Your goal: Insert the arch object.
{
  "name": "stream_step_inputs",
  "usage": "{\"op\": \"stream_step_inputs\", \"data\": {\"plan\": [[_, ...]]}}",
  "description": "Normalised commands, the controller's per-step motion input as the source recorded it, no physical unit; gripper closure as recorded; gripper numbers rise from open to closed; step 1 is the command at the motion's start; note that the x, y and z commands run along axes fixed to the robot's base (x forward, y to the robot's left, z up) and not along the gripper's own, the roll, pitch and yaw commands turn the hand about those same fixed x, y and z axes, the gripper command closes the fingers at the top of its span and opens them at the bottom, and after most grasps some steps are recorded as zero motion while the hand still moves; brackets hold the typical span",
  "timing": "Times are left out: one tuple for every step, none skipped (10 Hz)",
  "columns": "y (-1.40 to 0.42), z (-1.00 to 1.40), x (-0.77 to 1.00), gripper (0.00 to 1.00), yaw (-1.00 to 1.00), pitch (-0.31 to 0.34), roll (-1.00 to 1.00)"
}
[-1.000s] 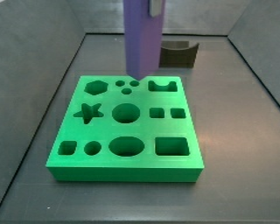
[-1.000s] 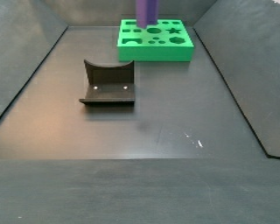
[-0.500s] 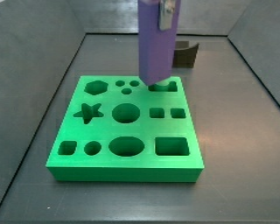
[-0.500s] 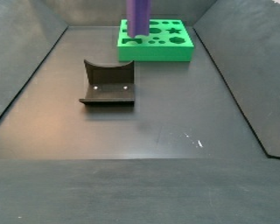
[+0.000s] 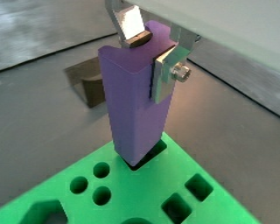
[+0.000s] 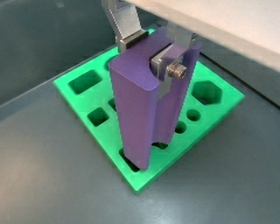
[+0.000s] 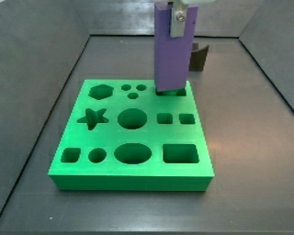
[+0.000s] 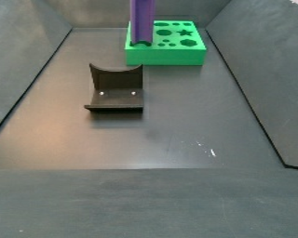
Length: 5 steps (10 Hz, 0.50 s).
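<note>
Fingers (image 5: 168,72) of the gripper (image 5: 150,54) are clamped on the upper end of the tall purple piece. You can see the silver plates on two opposite faces in both wrist views. That purple piece is going into the arch-shaped hole (image 5: 146,161), so I'd read it as the arch object (image 7: 172,60), not the dark thing behind it.

What changed: a second ago in the side view it hung over the small round holes near the top middle of the green board (image 7: 113,138). Half a second ago it had slid right, with its foot just above the arch cutout. Now it's further right again, upright, and its foot is at the hole in the board's upper right. In a wrist view (image 6: 149,105) the lower end looks to be still just above the hole, at the board's corner. All of its length is above the board.

So for you, lining up is still going on and the actual push-in hasn't started. I'd keep the grip on, finish lining up and then go straight down.

The fixture (image 8: 115,88) sits alone on the worktop (image 8: 177,158), well apart from the board and not involved.
</note>
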Motion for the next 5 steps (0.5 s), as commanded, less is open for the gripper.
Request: {"op": "stream_step_inputs", "data": {"plan": [[-0.19,-0.24,0.02,1.0,-0.68,0.0,0.0],[-0.09,-0.17,0.0,1.0,-0.5,0.0,0.0],[0.13,-0.02,-0.08,1.0,-0.07,0.0,-0.01],[0.26,-0.05,-0.05,1.0,-0.02,-0.001,-0.05],[0.14,-0.17,0.0,1.0,0.0,-0.024,-0.09]]}}
